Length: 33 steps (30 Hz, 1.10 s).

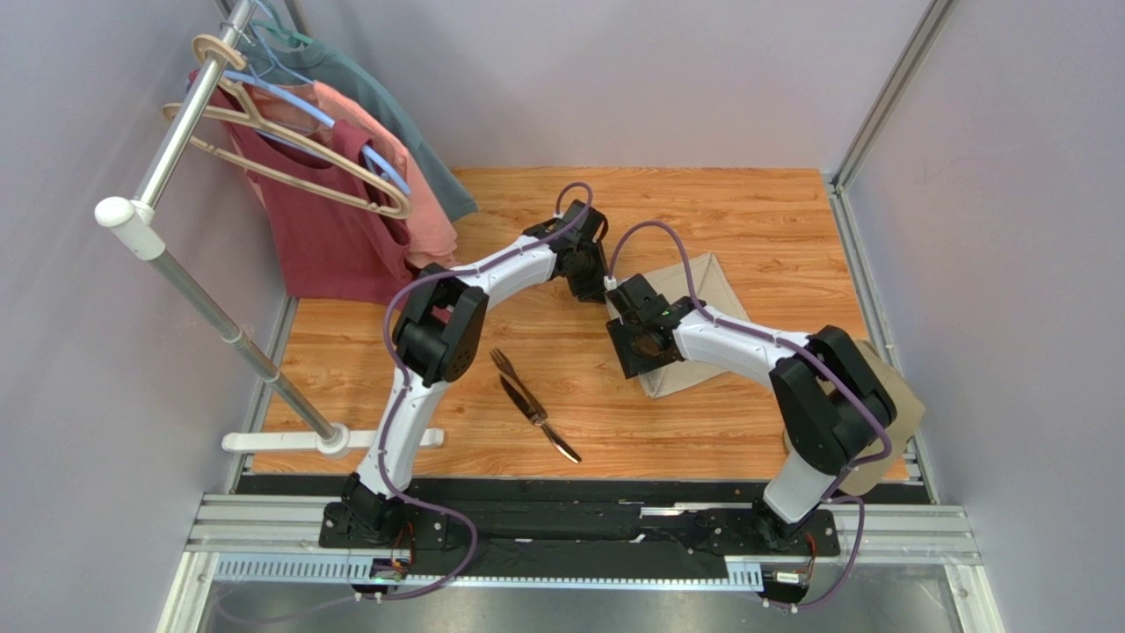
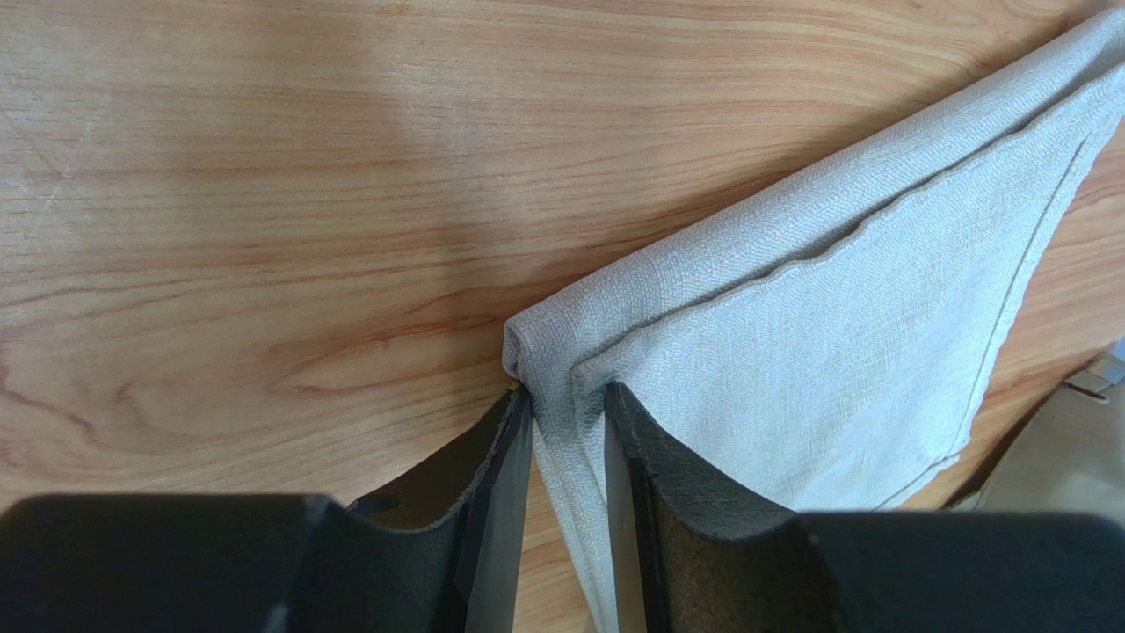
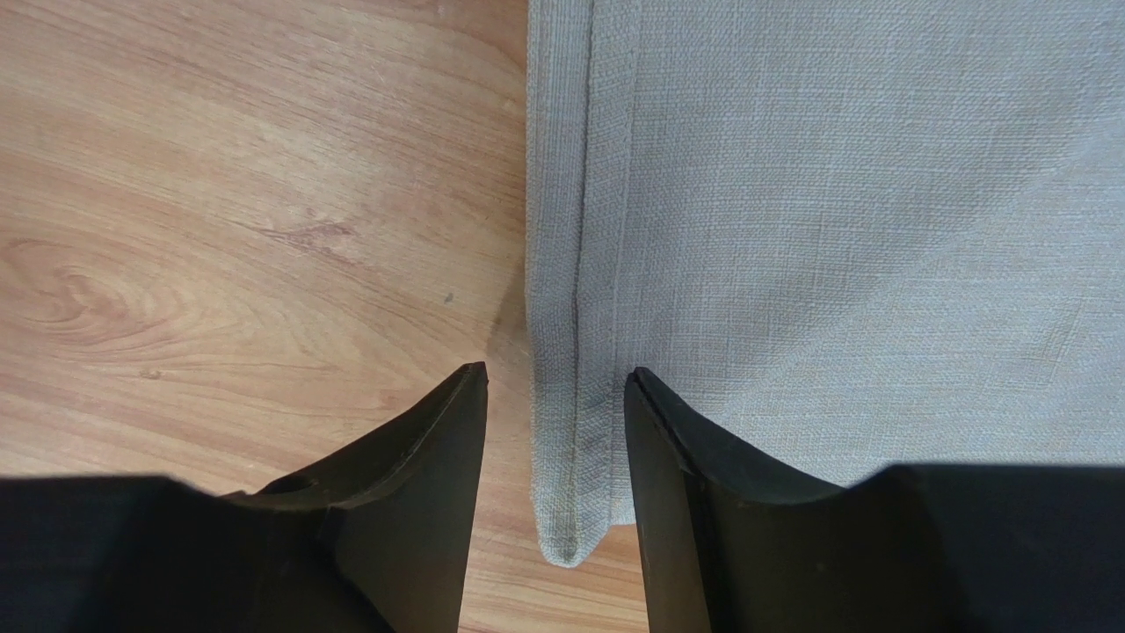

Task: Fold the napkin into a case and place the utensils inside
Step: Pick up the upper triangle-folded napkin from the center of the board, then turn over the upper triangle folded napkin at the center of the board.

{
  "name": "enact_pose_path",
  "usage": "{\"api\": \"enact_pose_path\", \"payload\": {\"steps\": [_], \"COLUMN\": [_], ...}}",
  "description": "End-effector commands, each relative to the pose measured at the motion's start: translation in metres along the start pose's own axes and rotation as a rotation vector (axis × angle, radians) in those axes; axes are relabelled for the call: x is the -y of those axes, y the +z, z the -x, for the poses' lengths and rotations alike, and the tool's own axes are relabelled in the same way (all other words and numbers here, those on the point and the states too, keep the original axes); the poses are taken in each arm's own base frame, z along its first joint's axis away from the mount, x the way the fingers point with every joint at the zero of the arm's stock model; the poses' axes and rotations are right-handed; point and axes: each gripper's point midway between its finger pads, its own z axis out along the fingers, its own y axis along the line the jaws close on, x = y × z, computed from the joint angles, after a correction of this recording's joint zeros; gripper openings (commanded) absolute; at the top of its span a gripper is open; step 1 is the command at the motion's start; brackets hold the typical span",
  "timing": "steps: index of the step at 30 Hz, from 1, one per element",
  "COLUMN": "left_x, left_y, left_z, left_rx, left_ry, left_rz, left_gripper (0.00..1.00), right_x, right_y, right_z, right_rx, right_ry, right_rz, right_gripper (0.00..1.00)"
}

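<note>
1. In your top view the beige-tan cloth napkin (image 1: 709, 282) lay flat on the wooden desk (image 1: 740, 211), toward 3 o'clock from the middle of the desk.
2. It was already folded over. Your left wrist view showed doubled layers with a stitched hem, running out to a point at 2 o'clock (image 2: 819, 303).
3. Your left jaws sat at the napkin's 10 o'clock corner. The folded corner filled the gap between them, but they were still part open and not yet grasping it.
4. Your right jaws stood at the napkin's 8 o'clock edge, astride the hemmed border (image 3: 858, 198). They were released: bare wood showed between one jaw and the cloth, while the other overlapped the fabric.
5. The slim dark metal fork (image 1: 503, 363) and slim dark metal knife (image 1: 565, 446) lay on the bare desk at 8 o'clock from the napkin, well apart from it. They touched along their handles, with the fork's tines pointing to 11 o'clock.
6. The red shirt (image 1: 337, 238) and the pink shirt (image 1: 425, 211) hung from the rail at 10 o'clock.
</note>
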Motion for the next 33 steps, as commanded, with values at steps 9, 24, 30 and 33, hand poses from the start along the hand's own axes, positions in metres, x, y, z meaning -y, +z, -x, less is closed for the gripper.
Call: {"api": "enact_pose_path", "payload": {"steps": [9,24,30,33], "left_x": [-0.006,-0.010,0.002,0.006], "left_y": [0.009,0.009,-0.013,-0.030], "left_z": [-0.003,0.010,0.019,0.023], "left_rx": [-0.007,0.003,0.032,0.062], "left_ry": [0.016,0.019,0.060,0.056], "left_rz": [0.006,-0.034,-0.062,-0.065], "left_gripper": [0.35,0.01,0.00,0.00], "right_x": [0.008,-0.007,-0.027,-0.032], "right_y": [0.014,0.026,0.007,-0.002], "right_z": [-0.014,-0.027,-0.013,-0.008], "right_rx": [-0.053,-0.087,-0.034,-0.010], "right_ry": [-0.003,-0.017,-0.004,0.001], "right_rz": [-0.070,-0.120,0.012,0.049], "right_gripper": [0.38,0.00,0.00,0.00]}}
